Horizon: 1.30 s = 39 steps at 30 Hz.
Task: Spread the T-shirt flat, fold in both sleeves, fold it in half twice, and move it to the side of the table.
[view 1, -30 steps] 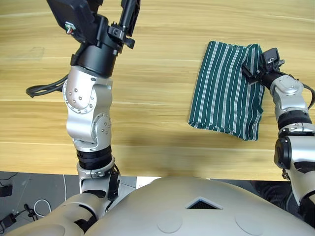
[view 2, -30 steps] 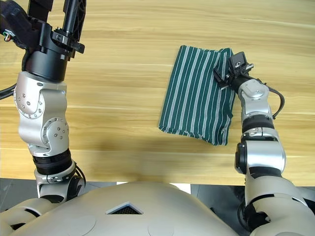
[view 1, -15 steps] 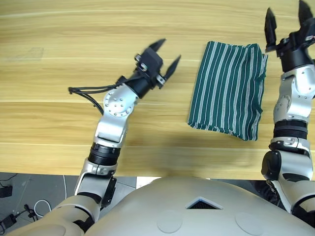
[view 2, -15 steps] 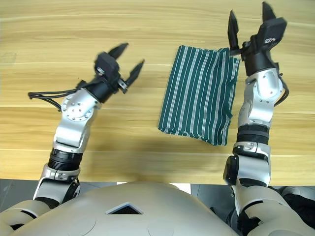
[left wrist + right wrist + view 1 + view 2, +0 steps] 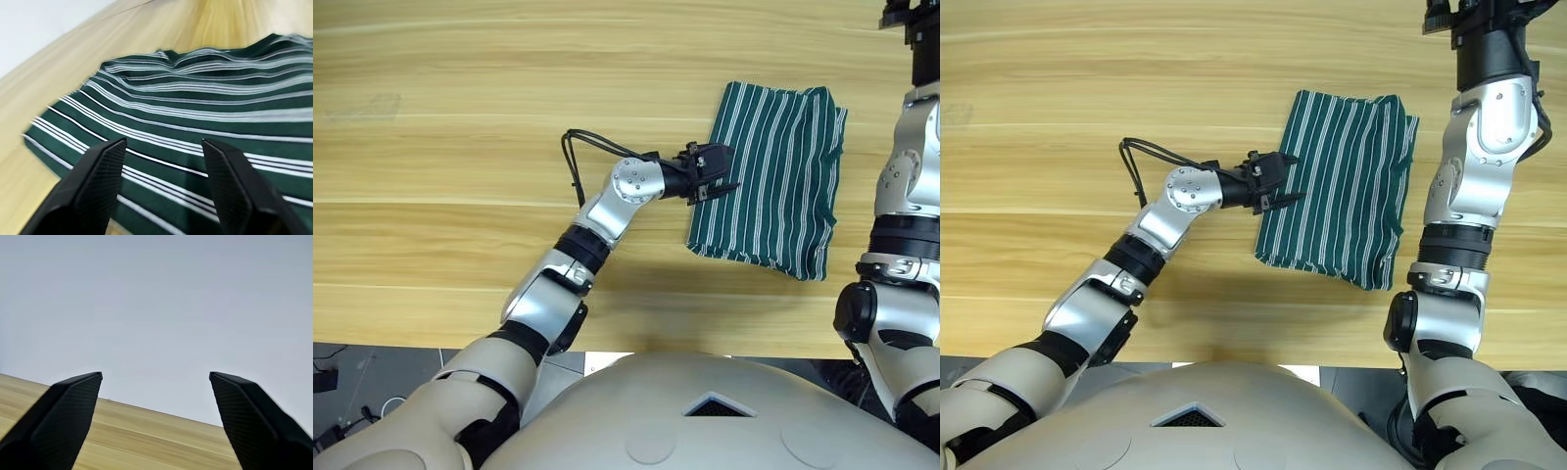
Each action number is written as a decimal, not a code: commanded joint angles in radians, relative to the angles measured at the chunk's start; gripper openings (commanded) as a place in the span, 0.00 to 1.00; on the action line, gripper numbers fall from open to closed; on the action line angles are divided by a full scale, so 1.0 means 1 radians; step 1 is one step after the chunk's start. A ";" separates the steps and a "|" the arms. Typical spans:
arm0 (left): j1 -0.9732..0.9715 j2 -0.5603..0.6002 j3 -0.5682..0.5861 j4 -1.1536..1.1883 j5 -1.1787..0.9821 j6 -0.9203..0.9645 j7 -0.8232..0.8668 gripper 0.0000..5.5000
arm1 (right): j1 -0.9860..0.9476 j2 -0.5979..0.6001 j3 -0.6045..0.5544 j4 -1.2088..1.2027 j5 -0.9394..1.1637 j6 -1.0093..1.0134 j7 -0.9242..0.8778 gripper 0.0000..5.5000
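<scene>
One step seemingly left: shifting the folded T-shirt, now a compact striped rectangle on the right part of the table, over to the middle. With the left gripper spread open at its left edge, take in every layer between the fingers before pinching, then drag low and slow to avoid peeling the top fold back. Keep the right gripper, raised high at the far right and likewise open, clear of the path, or lower to steady the right edge.
</scene>
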 commanded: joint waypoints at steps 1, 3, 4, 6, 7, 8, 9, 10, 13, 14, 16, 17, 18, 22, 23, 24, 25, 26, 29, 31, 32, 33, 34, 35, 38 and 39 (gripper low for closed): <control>-0.100 -0.065 -0.006 0.213 0.071 -0.067 0.073 0.52 | 0.000 0.003 0.010 -0.010 -0.010 0.015 0.006 0.74; -0.112 -0.068 -0.014 0.284 0.111 -0.103 0.100 0.52 | 0.011 0.004 0.012 -0.025 -0.007 0.019 0.006 0.74; -0.109 -0.058 -0.018 0.303 0.129 -0.121 0.109 0.52 | 0.017 0.003 0.011 -0.035 -0.006 0.020 0.005 0.74; -0.084 0.010 -0.059 0.308 0.200 -0.172 0.117 0.52 | 0.025 -0.010 -0.003 -0.048 -0.012 0.008 -0.007 0.74; -0.065 0.048 -0.068 0.297 0.218 -0.196 0.109 0.52 | 0.030 -0.016 -0.017 -0.058 -0.008 0.011 -0.014 0.74; -0.034 0.106 -0.073 0.266 0.232 -0.223 0.092 0.52 | 0.035 -0.020 -0.027 -0.071 -0.007 0.013 -0.024 0.74; 0.006 0.167 -0.066 0.217 0.231 -0.246 0.070 0.52 | 0.039 -0.020 -0.033 -0.082 -0.006 0.016 -0.030 0.74; 0.048 0.224 -0.058 0.160 0.227 -0.262 0.049 0.52 | 0.042 -0.018 -0.035 -0.091 -0.006 0.019 -0.035 0.74; 0.197 0.377 -0.016 -0.096 0.168 -0.254 -0.046 0.52 | 0.051 -0.005 -0.040 -0.117 -0.010 0.025 -0.054 0.74; 0.242 0.421 -0.001 -0.185 0.155 -0.239 -0.061 0.52 | 0.051 -0.001 -0.041 -0.119 -0.015 0.022 -0.064 0.74; 0.315 0.485 0.023 -0.333 0.135 -0.197 -0.085 0.52 | 0.050 0.002 -0.048 -0.120 -0.020 0.016 -0.086 0.74; 0.340 0.502 0.030 -0.382 0.129 -0.177 -0.091 0.52 | 0.049 0.002 -0.051 -0.122 -0.020 0.014 -0.094 0.74; 0.359 0.511 0.038 -0.416 0.127 -0.161 -0.087 0.52 | 0.047 0.002 -0.053 -0.122 -0.021 0.012 -0.100 0.74; 0.423 0.521 0.050 -0.518 0.120 -0.108 -0.078 0.52 | 0.052 0.002 -0.047 -0.127 -0.020 0.013 -0.107 0.74; 0.437 0.522 0.051 -0.537 0.118 -0.101 -0.078 0.52 | 0.055 0.002 -0.044 -0.127 -0.018 0.016 -0.103 0.74; 0.449 0.520 0.056 -0.549 0.115 -0.098 -0.070 0.52 | 0.063 0.004 -0.036 -0.126 -0.017 0.016 -0.095 0.74; 0.453 0.507 0.076 -0.556 0.099 -0.096 -0.050 0.52 | 0.077 0.007 -0.021 -0.132 -0.007 0.021 -0.071 0.74; 0.454 0.492 0.100 -0.563 0.077 -0.093 -0.029 0.52 | 0.094 0.010 -0.002 -0.140 0.005 0.027 -0.039 0.74; 0.457 0.454 0.195 -0.613 -0.012 -0.095 0.036 0.52 | 0.162 0.003 0.053 -0.153 0.025 0.006 0.076 0.74; 0.476 0.448 0.274 -0.691 -0.102 -0.080 0.051 0.52 | 0.212 -0.024 0.063 -0.144 0.037 -0.020 0.161 0.74; 0.496 0.463 0.319 -0.750 -0.149 -0.064 0.048 0.52 | 0.243 -0.047 0.058 -0.148 0.046 -0.032 0.209 0.74; 0.517 0.484 0.355 -0.801 -0.182 -0.052 0.041 0.52 | 0.271 -0.066 0.052 -0.154 0.052 -0.046 0.246 0.74; 0.550 0.512 0.397 -0.866 -0.219 -0.033 0.030 0.52 | 0.308 -0.086 0.046 -0.174 0.069 -0.056 0.293 0.74; 0.582 0.537 0.430 -0.921 -0.245 -0.015 0.019 0.52 | 0.341 -0.104 0.043 -0.195 0.080 -0.070 0.329 0.74; 0.772 0.699 0.581 -1.098 -0.315 0.031 -0.092 0.52 | 0.487 -0.208 0.032 -0.283 0.073 -0.128 0.460 0.74; 0.865 0.771 0.639 -1.140 -0.323 0.038 -0.161 0.52 | 0.545 -0.246 0.041 -0.327 0.056 -0.141 0.503 0.74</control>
